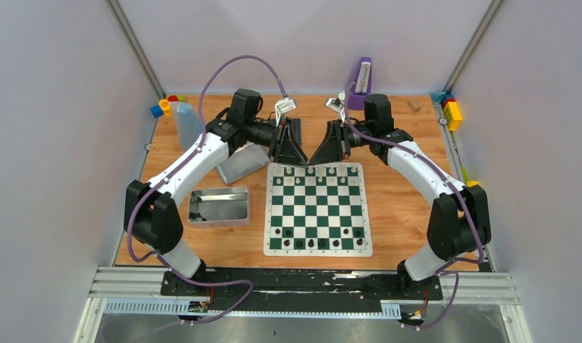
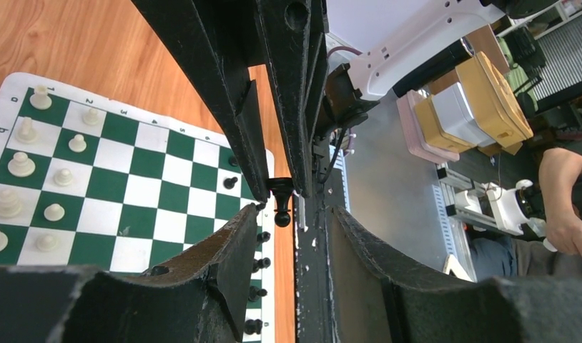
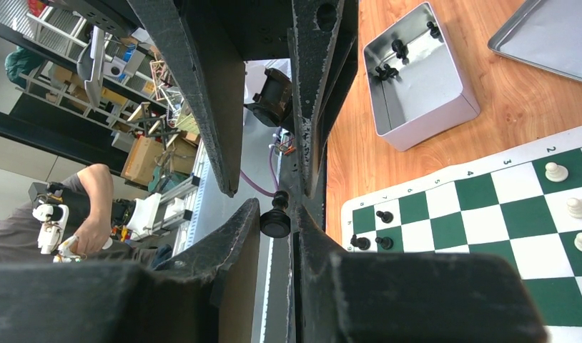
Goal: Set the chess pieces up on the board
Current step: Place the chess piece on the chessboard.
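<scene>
The green-and-white board (image 1: 317, 209) lies mid-table. Cream pieces (image 1: 343, 171) stand along its far rows, black pieces (image 1: 312, 244) along its near rows. Both grippers meet tip to tip over the far edge. My right gripper (image 1: 317, 162) (image 3: 277, 214) is shut on the base of a black pawn (image 3: 276, 223). In the left wrist view that pawn (image 2: 282, 207) points its head between the tips of my left gripper (image 1: 300, 162) (image 2: 292, 214), which is open with space on both sides of the pawn. In the top view the pawn is hidden.
A silver tin (image 1: 218, 206) (image 3: 417, 86) holding black pieces (image 3: 399, 50) sits left of the board, its lid (image 1: 243, 163) behind it. At the back are a dark baseplate (image 1: 295, 132), a clear bottle (image 1: 186, 121), a purple object (image 1: 362, 82) and coloured bricks (image 1: 451, 111).
</scene>
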{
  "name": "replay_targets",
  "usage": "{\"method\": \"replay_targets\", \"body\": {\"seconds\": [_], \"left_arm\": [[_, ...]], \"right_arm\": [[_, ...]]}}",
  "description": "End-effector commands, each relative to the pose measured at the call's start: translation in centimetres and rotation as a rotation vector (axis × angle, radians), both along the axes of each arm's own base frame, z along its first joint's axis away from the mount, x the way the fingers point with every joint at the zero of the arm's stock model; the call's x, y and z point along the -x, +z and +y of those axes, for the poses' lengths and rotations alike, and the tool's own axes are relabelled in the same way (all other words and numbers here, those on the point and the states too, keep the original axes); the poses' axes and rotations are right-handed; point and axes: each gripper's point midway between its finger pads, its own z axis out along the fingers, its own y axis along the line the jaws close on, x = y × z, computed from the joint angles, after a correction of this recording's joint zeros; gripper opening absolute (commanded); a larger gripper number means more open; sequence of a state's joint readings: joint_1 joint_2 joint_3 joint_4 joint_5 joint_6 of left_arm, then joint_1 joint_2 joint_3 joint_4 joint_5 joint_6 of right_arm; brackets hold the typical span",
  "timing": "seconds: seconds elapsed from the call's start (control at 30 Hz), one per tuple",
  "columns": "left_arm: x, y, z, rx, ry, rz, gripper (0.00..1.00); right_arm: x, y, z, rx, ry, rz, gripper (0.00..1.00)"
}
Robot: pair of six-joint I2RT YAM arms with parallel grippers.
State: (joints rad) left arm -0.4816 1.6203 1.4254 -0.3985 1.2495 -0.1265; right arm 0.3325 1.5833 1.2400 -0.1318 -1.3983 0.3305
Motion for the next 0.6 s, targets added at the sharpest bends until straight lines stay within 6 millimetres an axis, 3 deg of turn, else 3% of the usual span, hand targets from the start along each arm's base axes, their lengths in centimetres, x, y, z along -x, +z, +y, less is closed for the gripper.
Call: {"method": "replay_targets", "body": {"seconds": [0.0,0.57], "left_arm": [[0.01,0.31,-0.18,0.021,-0.016,-0.013,0.51],[0.39,0.01,-0.52,0.018,-0.033,-0.001,0.40]], "right_arm": [[0.24,0.74,-0.09,-0.027,0.024,-0.041,0.00],[-0.22,0.33,0.00,-0.022,0.016,-0.035,0.00]]}}
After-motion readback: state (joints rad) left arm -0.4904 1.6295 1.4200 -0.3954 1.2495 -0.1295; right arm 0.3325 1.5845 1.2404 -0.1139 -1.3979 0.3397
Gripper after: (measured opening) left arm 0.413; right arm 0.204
